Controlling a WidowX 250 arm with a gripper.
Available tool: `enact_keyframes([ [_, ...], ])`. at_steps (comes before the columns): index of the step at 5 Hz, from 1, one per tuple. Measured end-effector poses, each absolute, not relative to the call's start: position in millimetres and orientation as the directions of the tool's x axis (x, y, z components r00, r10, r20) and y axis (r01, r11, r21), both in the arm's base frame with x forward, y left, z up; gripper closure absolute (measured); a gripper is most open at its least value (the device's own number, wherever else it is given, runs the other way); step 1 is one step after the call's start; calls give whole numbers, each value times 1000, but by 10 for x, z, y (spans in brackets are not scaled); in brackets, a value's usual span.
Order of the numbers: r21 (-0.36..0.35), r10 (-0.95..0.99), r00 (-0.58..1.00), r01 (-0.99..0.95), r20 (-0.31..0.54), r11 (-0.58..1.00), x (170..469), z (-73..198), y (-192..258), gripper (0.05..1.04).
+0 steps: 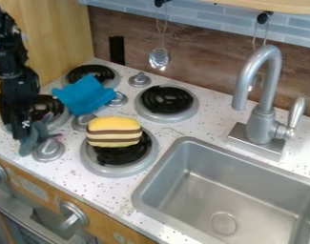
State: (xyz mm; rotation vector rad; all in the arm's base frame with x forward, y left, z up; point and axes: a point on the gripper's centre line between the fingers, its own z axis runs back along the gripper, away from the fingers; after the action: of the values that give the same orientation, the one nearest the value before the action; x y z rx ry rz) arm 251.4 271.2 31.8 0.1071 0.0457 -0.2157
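My gripper [21, 125] hangs at the left side, over the front-left part of the stove. A grey-blue soft toy [33, 138] is right at the gripper's lower end, beside a silver knob [48, 150]; whether it is held cannot be told. To the right, a yellow toy with brown stripes [114, 131] lies on the front burner [119, 163], covering its back part. Behind and between them, a crumpled bright blue cloth [85, 95] lies among the burners and knobs.
The back burners [167, 100] and several silver knobs stand around these things. A metal sink [221, 190] is at the lower right, with a tall faucet [265, 105] behind it. Utensils such as a small ladle [160, 58] hang along the back wall. The counter's front edge runs along the lower left.
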Motion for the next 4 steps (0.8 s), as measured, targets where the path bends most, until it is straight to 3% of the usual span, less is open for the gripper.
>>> enact_keyframes([
  [1,43,-241,970,243,-31,969,2582,220,2659,120],
  [2,-55,-283,955,288,85,956,2617,153,2633,327],
  [3,-101,-282,949,297,140,950,2618,131,2626,444],
  [4,-100,-294,944,310,152,945,2625,134,2627,480],
])
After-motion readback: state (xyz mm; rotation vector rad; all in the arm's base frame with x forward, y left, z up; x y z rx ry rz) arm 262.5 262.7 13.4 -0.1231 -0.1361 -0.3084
